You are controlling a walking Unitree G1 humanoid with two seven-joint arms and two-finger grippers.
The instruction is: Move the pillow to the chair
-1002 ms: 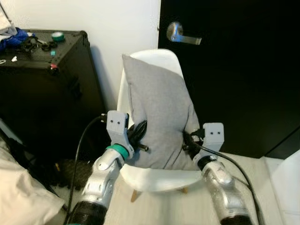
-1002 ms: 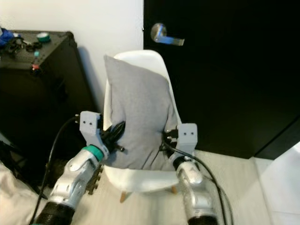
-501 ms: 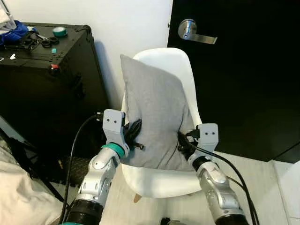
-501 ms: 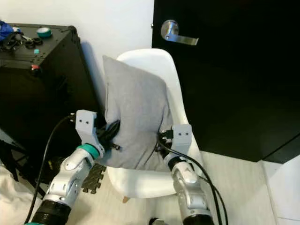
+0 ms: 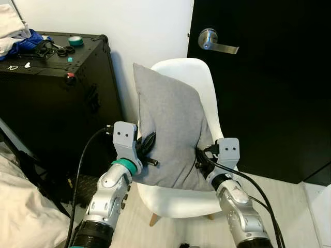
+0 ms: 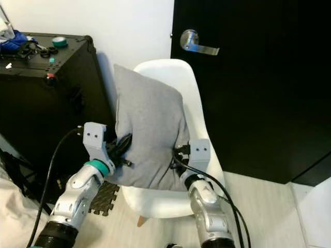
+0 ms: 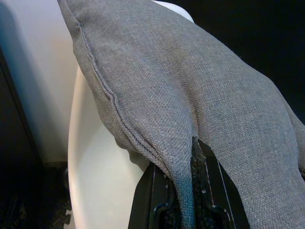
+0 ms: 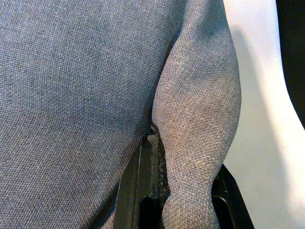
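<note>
The grey pillow [image 5: 173, 134] is held upright at centre frame, its lower edge in the air, clear of the seat of the white chair [image 5: 201, 85], its back clear of the chair's backrest. Your left gripper [image 5: 144, 150] is pinched on the pillow's lower left edge; the left wrist view shows fabric clamped between the fingers [image 7: 202, 191]. Your right gripper [image 5: 202, 159] grips the lower right corner likewise. Black case [image 5: 57, 98] at upper left, dark door [image 5: 269, 88] at upper right. Judgement: placement is still under way; your next move is to keep both grips and lower the pillow onto the chair
</note>
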